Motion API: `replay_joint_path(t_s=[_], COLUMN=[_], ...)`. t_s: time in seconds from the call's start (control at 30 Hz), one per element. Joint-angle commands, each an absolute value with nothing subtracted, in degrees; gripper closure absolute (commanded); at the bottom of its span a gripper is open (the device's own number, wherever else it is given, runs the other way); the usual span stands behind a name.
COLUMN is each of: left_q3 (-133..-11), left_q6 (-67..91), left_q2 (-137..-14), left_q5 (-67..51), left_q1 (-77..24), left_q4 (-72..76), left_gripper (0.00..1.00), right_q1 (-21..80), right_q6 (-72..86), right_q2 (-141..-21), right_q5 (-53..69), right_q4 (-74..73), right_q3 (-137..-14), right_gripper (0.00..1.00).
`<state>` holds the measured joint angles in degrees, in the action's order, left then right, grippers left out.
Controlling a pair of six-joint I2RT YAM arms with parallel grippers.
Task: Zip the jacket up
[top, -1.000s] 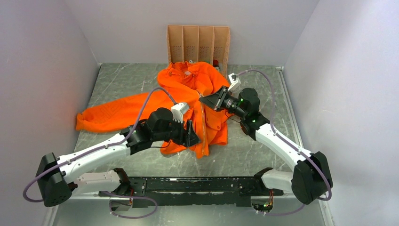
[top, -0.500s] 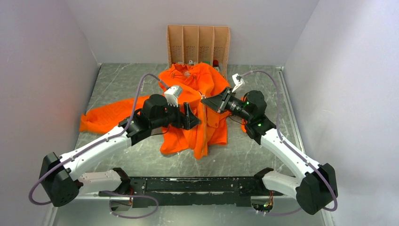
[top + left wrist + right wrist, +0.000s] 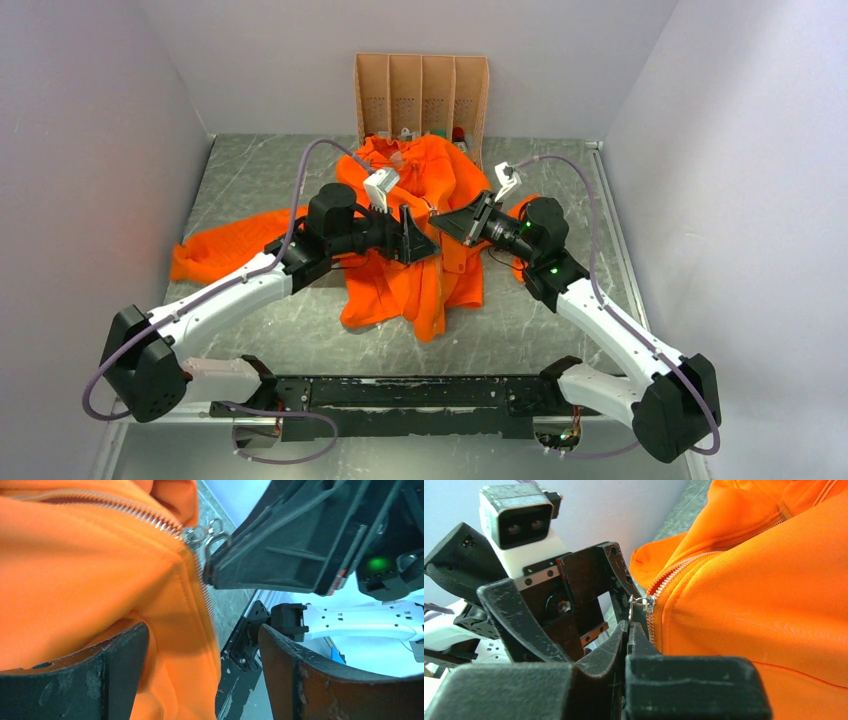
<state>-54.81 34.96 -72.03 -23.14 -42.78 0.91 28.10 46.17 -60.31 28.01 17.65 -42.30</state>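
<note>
The orange jacket [image 3: 400, 285] lies spread on the table, one sleeve [image 3: 225, 255] stretched out to the left. My right gripper [image 3: 437, 217] is shut on the metal zipper pull [image 3: 636, 601], about halfway up the front, with its tips [image 3: 629, 626] pressed together. The slider [image 3: 199, 531] sits at the top of the closed teeth. My left gripper [image 3: 205, 675] stands open just below the slider, facing the right gripper. The jacket's front edge [image 3: 200, 645] hangs loosely between its fingers [image 3: 110, 670], and they are not closed on it.
A cardboard organiser [image 3: 422, 95] with several slots stands against the back wall, right behind the jacket's collar. Grey walls close in left and right. A black mounting rail [image 3: 420, 392] runs along the near edge.
My left arm has moved from the jacket's lower hem up and away to just beside the right gripper, with its jaws spreading wider. The right arm shifted slightly right, still shut.
</note>
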Motion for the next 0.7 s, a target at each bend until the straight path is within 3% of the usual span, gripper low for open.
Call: replay_joint_path(t_s=[0.0, 0.67], left_q3=[-57.4, -59.6], left_q6=[35.3, 33.8], left_q2=[-72.9, -79.8], left_q5=[-27.6, -24.7], left_q1=[-42.5, -42.6], left_q4=[5.0, 3.5], left_gripper=[0.16, 0.26], right_q1=[28.2, 28.8], right_q6=[45.9, 47.6], right_q2=[-59.8, -62.4], right_q5=[28.6, 30.5], right_q4=[21.0, 24.0], right_q3=[-42.1, -42.1], right_gripper=[1.00, 1.00])
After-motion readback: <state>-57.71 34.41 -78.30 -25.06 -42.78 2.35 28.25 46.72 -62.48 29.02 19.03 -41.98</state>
